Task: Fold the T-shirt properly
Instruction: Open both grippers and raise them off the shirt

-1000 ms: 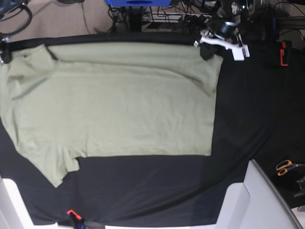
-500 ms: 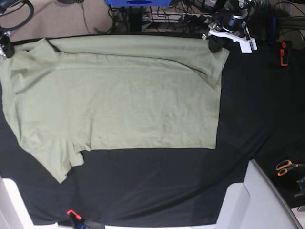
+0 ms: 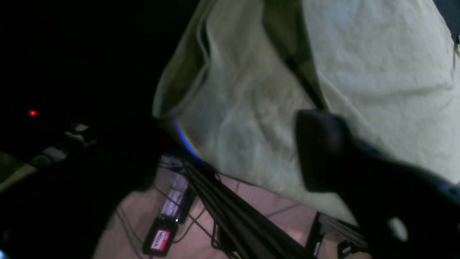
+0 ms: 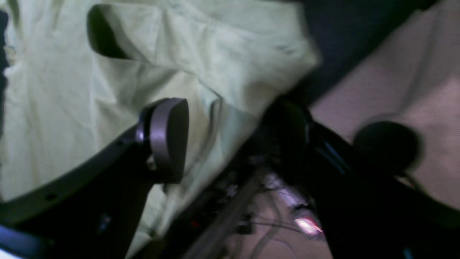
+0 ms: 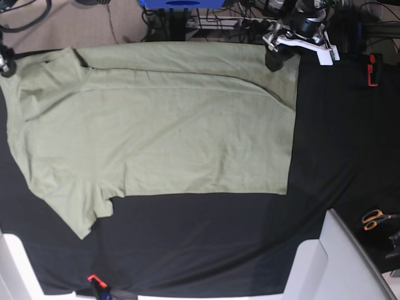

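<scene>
The large pale sage-green cotton T-shirt [image 5: 156, 119] lies spread flat on the surface over a black cloth [image 5: 325, 175], its far edge at the surface's far rim. The left pincer [image 5: 275, 59] is at the shirt's far corner near the hem; one dark finger [image 3: 323, 151] stands over the fabric, and I cannot tell if it grips. The right pincer [image 4: 230, 140] is at the opposite far corner, its jaws parted over the cloth, one rounded finger [image 4: 167, 138] clear of it. Orange-handled scissors [image 5: 375, 219] lie well apart.
</scene>
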